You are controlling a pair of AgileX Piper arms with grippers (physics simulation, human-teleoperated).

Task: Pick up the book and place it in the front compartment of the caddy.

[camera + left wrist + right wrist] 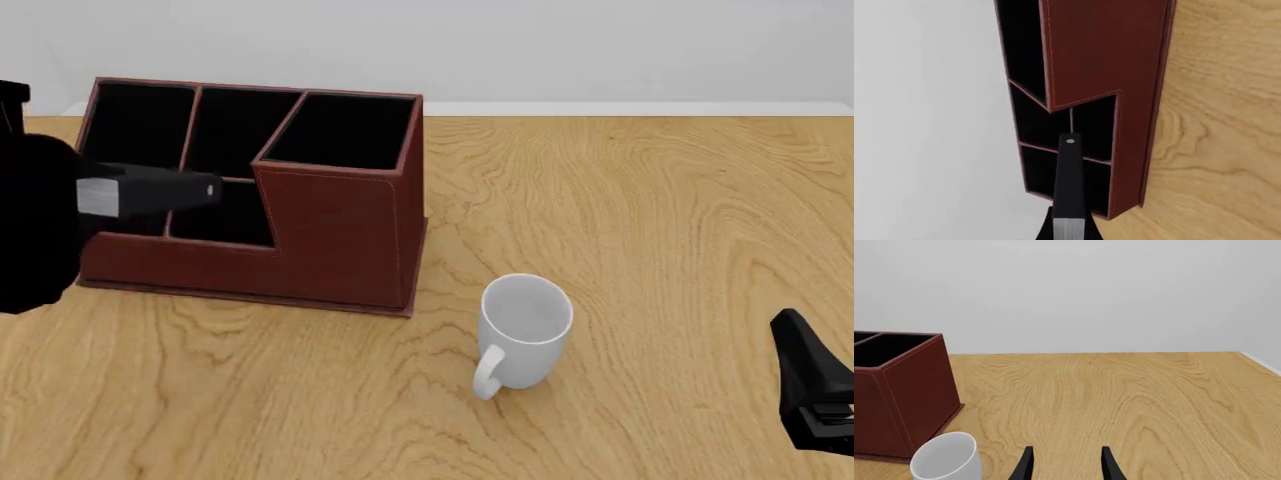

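Observation:
My left gripper (80,198) is shut on the black book (167,190) and holds it level over the low front part of the dark reddish-brown caddy (340,235). In the left wrist view the book (1069,180) reaches out from the gripper (1069,234) over the caddy's (1101,50) black-lined front compartments, its white mark at the far end and its grey page edge near the fingers. My right gripper (1066,465) is open and empty, low at the table's right front (814,395).
A white mug (523,325) stands upright on the wooden table to the right front of the caddy; it also shows in the right wrist view (947,457), next to the caddy's tall section (901,390). The caddy sits near the table's far left edge.

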